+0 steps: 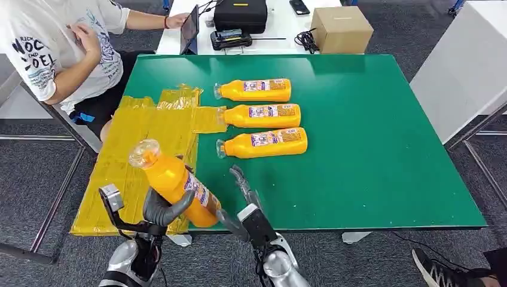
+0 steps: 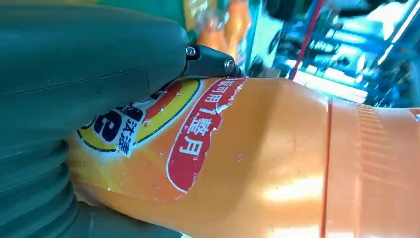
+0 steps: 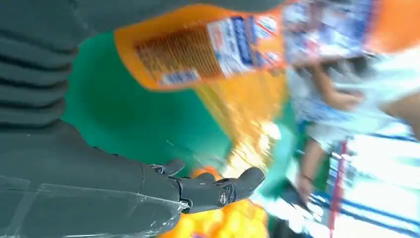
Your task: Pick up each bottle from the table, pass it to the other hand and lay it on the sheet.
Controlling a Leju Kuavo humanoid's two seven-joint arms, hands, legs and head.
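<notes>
My left hand [image 1: 160, 209] grips an orange bottle [image 1: 176, 182] around its lower body, held tilted above the near left of the table, cap end pointing up and away. Up close, the same bottle [image 2: 257, 163] lies under my left thumb [image 2: 99, 54]. My right hand [image 1: 242, 200] is open just right of the bottle's base, fingers [image 3: 218, 188] stretched out and apart from the bottle [image 3: 198, 49]. Three more orange bottles [image 1: 254, 89] [image 1: 263, 115] [image 1: 264, 143] lie side by side on the green table [image 1: 370, 149]. The yellow sheet [image 1: 140, 149] covers the table's left side.
A person in a white shirt [image 1: 60, 48] sits at the far left, close to the sheet. Behind the green table, a white desk carries a cardboard box [image 1: 341, 28], a black case [image 1: 240, 15] and a tablet [image 1: 190, 28]. A white table [image 1: 466, 66] stands at the right.
</notes>
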